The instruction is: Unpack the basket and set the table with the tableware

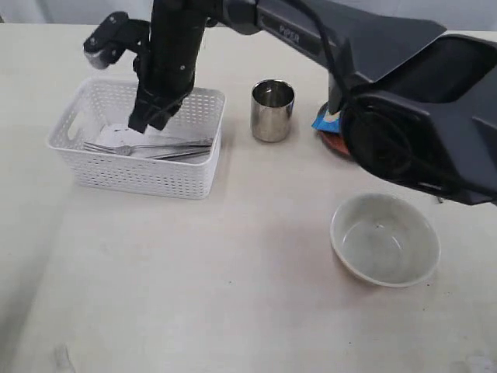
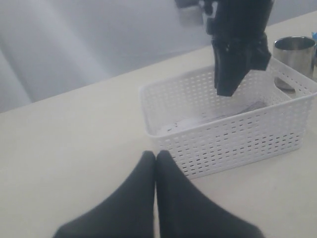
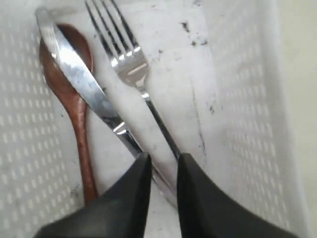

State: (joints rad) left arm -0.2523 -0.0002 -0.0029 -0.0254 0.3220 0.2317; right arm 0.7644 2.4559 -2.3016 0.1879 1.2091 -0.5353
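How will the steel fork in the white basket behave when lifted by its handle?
The polished steel fork probably stays stiff, yet its thin glossy handle may slip or pivot. It lies flat in the white perforated plastic basket beside the steel knife, so pinching it alone seems hard.

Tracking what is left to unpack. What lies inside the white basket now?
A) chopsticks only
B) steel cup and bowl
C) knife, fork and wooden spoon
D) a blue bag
C: the right wrist view shows a steel knife, fork and wooden spoon on the floor of the basket, while the steel cup and bowl stand outside on the table.
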